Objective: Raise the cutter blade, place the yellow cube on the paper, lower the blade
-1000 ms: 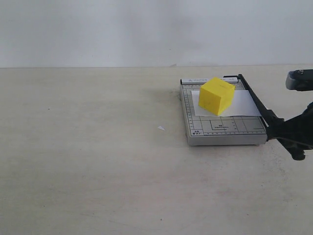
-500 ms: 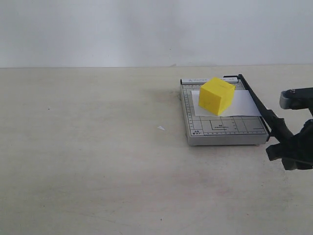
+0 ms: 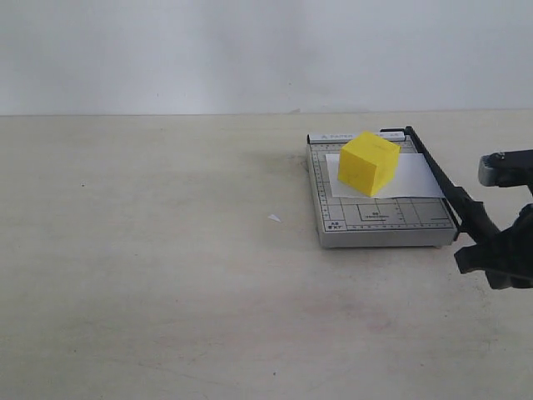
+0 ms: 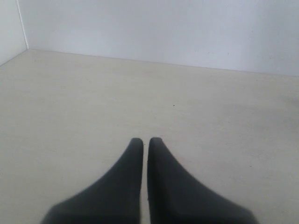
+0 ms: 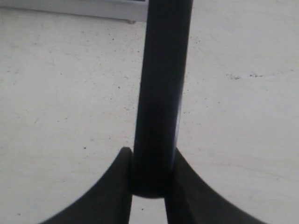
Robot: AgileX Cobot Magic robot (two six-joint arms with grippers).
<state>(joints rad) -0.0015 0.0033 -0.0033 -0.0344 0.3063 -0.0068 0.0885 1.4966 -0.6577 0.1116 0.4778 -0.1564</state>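
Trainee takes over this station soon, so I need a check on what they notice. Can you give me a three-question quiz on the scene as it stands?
1. True or false: the yellow cube sits on the paper.
2. The right gripper is shut on which of these? A) the yellow cube B) the cutter blade C) nothing
3. Fill in: the left gripper holds nothing, and its jaws are ____.

Key: 1 true; 2 B; 3 shut.
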